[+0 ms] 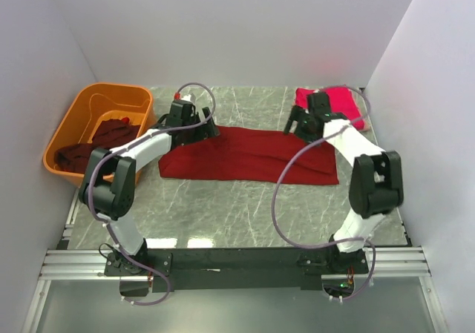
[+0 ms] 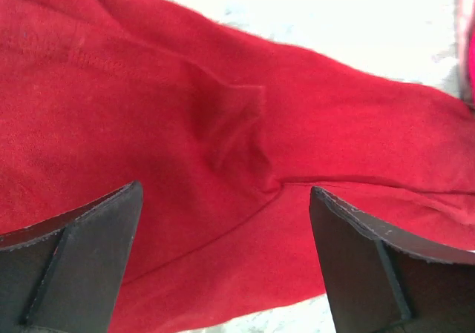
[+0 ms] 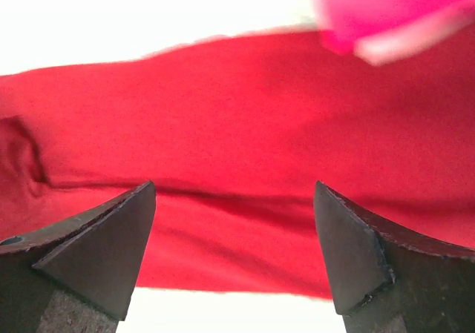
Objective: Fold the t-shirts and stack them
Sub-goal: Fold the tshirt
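Presently, left to right.

1. Orange plastic tub point(image 1: 119, 88), far left: holds crumpled dark maroon cloth t-shirts point(image 1: 100, 142), not yet folded.
2. Left gripper point(image 2: 223, 199): jaws spread wide, nothing held, low over the left end of item 3. Risk: a fingertip snags the puckered crease below it on rising and drags the fold open.
3. Long red cloth t-shirt point(image 1: 245, 155), folded into a flat band, mid-table.
4. Right gripper point(image 3: 234, 192): jaws wide, empty, over the band's right end. Risk: uneven regrasp skews the next fold.
5. Folded crimson-pink cloth t-shirt point(image 1: 338, 99), far right corner, just beside the right arm. Risk: the arm could knock it in swinging.

Surface: grey marbled tabletop point(image 1: 245, 207), flat and smooth, so cloth may slide. Room: plain white walls point(image 1: 223, 29) on three sides.
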